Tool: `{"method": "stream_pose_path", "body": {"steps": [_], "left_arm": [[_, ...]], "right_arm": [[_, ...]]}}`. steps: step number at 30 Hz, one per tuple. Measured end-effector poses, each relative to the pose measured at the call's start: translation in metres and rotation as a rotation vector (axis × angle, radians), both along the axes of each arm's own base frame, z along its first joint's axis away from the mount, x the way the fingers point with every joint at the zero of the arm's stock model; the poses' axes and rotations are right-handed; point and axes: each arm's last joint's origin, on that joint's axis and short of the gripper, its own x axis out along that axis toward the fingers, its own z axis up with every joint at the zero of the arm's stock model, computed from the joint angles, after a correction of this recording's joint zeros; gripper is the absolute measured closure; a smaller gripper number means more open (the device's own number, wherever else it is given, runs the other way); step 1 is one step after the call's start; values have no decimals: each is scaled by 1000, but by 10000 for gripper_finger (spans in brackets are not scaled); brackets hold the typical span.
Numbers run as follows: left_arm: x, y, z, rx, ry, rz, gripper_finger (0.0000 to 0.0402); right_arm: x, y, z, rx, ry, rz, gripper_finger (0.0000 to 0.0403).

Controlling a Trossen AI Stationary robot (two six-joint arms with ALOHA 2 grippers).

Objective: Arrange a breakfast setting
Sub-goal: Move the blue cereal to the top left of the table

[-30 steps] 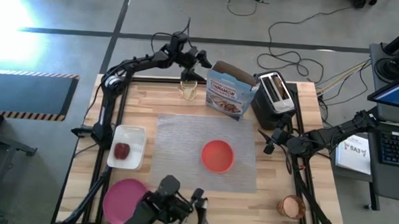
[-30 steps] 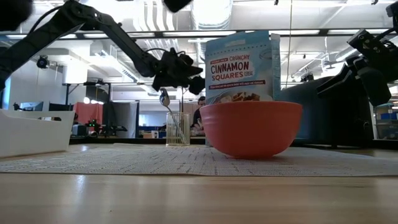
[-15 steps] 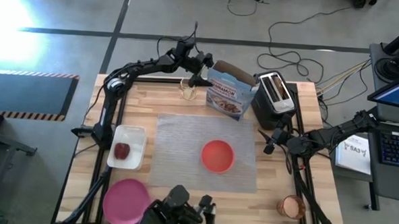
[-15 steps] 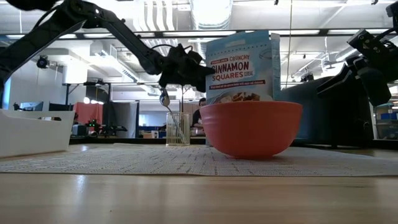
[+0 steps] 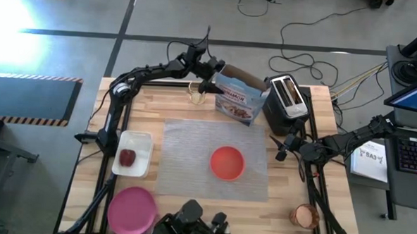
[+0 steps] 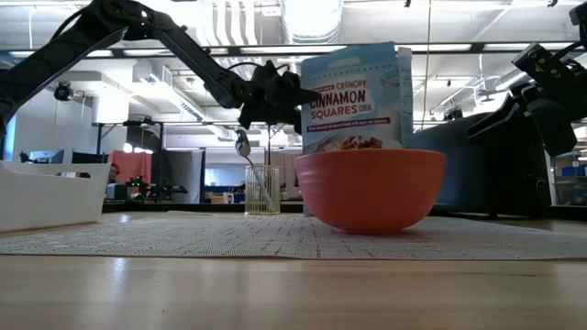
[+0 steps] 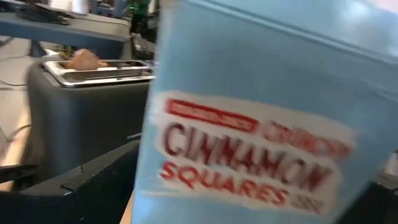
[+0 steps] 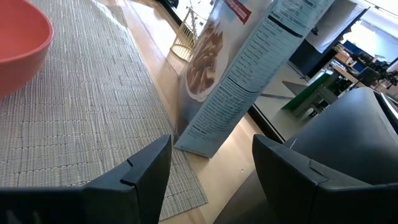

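The left claw [image 5: 212,76] is released, at the far side of the surface [image 5: 320,146], just beside the top of the cereal box [image 5: 239,98]. The right claw [image 5: 283,147] is also released, near the toaster [image 5: 288,99]. The red-orange bowl [image 5: 227,163] stands on the grey placemat [image 5: 186,151].

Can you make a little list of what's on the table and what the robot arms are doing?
mat: grey placemat, middle of table
bowl: red-orange bowl on the placemat
plate: pink plate, near left corner
fruit: dark-red fruit in white tray
spoon: metal spoon standing in gold wire holder
left gripper: open, at cereal box
right gripper: open, beside black toaster
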Motion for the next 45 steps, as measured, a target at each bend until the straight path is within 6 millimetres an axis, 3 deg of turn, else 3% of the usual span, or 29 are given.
{"method": "stream_pose_path", "body": {"steps": [8,29,35,45], "left_arm": [[0,-1,1,5,-15,-30,57],[1,0,7,47,-59,-19,337],[-4,3,43,114,-180,-6,394],[-18,18,114,-5,-158,-85,401]], "right_arm": [[0,0,0,0,0,0,188],[0,0,0,0,0,0,188],[0,0,0,0,0,0,188],[0,0,0,0,0,0,188]]}}
